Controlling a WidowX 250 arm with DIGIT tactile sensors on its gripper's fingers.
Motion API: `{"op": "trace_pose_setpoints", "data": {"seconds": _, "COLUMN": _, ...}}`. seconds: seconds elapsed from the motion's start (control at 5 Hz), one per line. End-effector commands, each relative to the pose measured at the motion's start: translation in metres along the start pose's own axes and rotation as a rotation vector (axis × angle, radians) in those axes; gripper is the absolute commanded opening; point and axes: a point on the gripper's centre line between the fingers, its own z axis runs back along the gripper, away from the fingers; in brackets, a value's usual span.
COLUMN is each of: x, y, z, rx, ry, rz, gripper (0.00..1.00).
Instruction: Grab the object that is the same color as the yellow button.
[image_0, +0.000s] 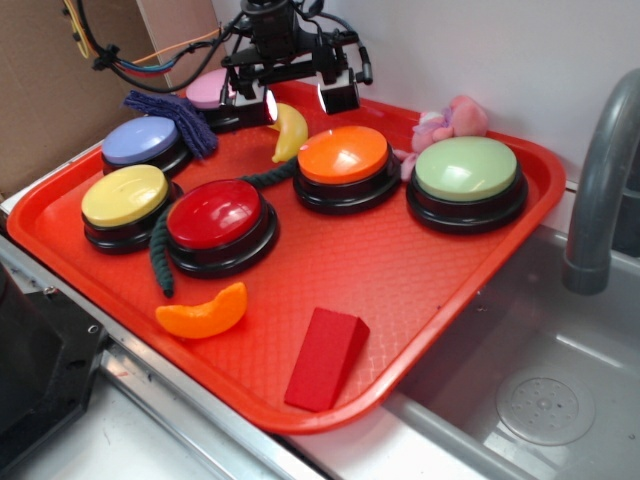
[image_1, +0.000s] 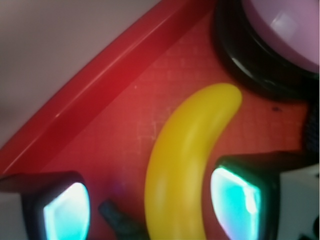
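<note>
Item: small curved yellow plastic toy banana (image_0: 290, 131), lying on the red plastic tray (image_0: 420, 290) near its far rim, at 11 o'clock from the orange-topped round push button (image_0: 343, 156) and just beside the pink-topped round push button (image_0: 212, 90). In the wrist view the banana (image_1: 187, 160) runs between the 2 fingers (image_1: 240, 197), the right-hand pad close against it, the left-hand pad apart with tray and the dark green rope's end between.

Claw: black robot gripper (image_0: 297, 100), spread wide around the banana, jaws not closed on it; contact cannot be confirmed.

Edges and open room: raised tray rim (image_1: 95, 105) runs diagonally just beyond the banana at 10 o'clock; a strip of bare tray floor separates them. The pink-topped button sits at 2 o'clock in the wrist view.

Other contents: pale yellow domed round push button on a black base (image_0: 125, 197) at the tray's 9 o'clock edge; red-topped button (image_0: 215, 215); green-topped button (image_0: 466, 170); lavender-topped button (image_0: 140, 141); orange slice-shaped toy (image_0: 203, 314); red wedge block (image_0: 325, 358); dark green rope (image_0: 162, 262).

Surroundings: steel sink (image_0: 520, 400) and grey faucet (image_0: 600, 170) at 3 o'clock.
</note>
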Motion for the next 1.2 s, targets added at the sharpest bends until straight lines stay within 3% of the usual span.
{"op": "trace_pose_setpoints", "data": {"seconds": 0.0, "x": 0.015, "y": 0.010, "z": -0.006, "rx": 0.003, "ry": 0.000, "rz": 0.036, "gripper": 0.46}}
{"op": "trace_pose_setpoints", "data": {"seconds": 0.2, "x": 0.014, "y": 0.013, "z": -0.010, "rx": -0.002, "ry": 0.006, "rz": 0.062, "gripper": 0.12}}
{"op": "trace_pose_setpoints", "data": {"seconds": 0.4, "x": 0.013, "y": 0.011, "z": -0.003, "rx": 0.018, "ry": -0.025, "rz": 0.066, "gripper": 0.00}}
{"op": "trace_pose_setpoints", "data": {"seconds": 0.6, "x": 0.015, "y": 0.007, "z": 0.019, "rx": 0.015, "ry": -0.047, "rz": 0.018, "gripper": 0.00}}
{"op": "trace_pose_setpoints", "data": {"seconds": 0.8, "x": 0.022, "y": -0.002, "z": 0.056, "rx": 0.015, "ry": 0.011, "rz": -0.135, "gripper": 0.00}}
{"op": "trace_pose_setpoints", "data": {"seconds": 1.0, "x": 0.014, "y": -0.004, "z": 0.081, "rx": -0.039, "ry": 0.058, "rz": -0.279, "gripper": 0.00}}
